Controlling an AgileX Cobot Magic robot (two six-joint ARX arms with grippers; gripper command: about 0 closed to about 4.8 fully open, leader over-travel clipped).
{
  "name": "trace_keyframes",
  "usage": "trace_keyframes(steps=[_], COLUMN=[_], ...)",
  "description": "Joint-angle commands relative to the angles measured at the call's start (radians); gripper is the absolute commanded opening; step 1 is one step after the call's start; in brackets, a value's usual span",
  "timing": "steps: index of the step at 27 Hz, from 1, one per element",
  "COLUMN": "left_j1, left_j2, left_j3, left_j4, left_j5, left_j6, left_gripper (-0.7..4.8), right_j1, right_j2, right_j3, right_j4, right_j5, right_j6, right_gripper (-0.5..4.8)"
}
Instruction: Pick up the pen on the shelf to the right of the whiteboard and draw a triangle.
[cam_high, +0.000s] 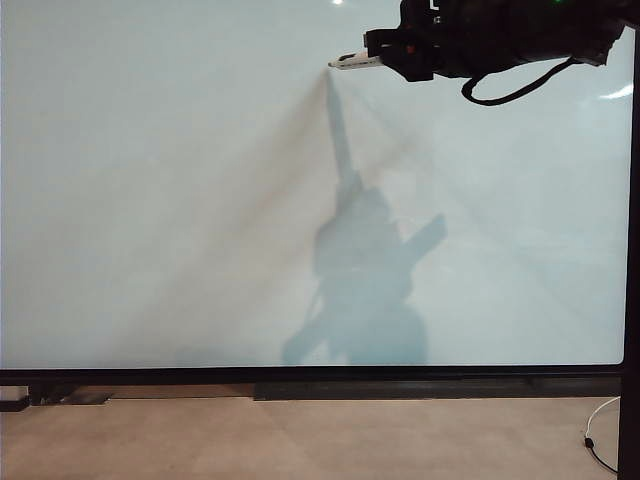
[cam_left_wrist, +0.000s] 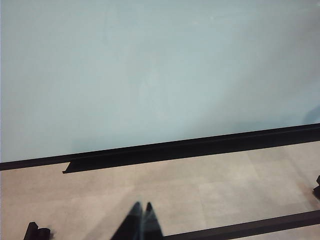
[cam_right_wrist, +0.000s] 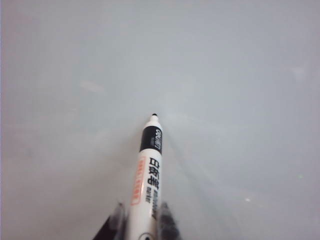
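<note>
Right wrist view shows the pen (cam_right_wrist: 149, 172), dark tip near or at the whiteboard (cam_right_wrist: 225, 75) high on its right side, clamped in the right gripper (cam_right_wrist: 142, 227), no triangle drawn; the left gripper (cam_left_wrist: 141, 220) idles closed and empty above the desk (cam_left_wrist: 210, 190); uneven pressure might skip the line.

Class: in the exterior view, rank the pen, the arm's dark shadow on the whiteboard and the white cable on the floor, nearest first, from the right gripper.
1. pen: held in the right gripper, top right.
2. shadow: mid-board, below.
3. white cable: bottom right floor.
</note>
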Motion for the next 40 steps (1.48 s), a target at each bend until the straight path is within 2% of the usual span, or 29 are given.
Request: trace_keyframes(steps=[1, 40], left_j1=[0.0, 0.0], left_j2=[0.001, 0.001], left_j3=[0.003, 0.003], left_j4=[0.005, 0.005], left_j5=[0.003, 0.003], left_j6=[0.001, 0.001], left_gripper=[-0.05, -0.05], right_j1=[0.0, 0.029], right_j2=[-0.005, 0.094], right_j3=[0.008, 0.036], right_j4=[0.026, -0.011], right_j5=[0.011, -0.023], right_j6=[0.004, 0.03], right_gripper=[-0.05, -0.05])
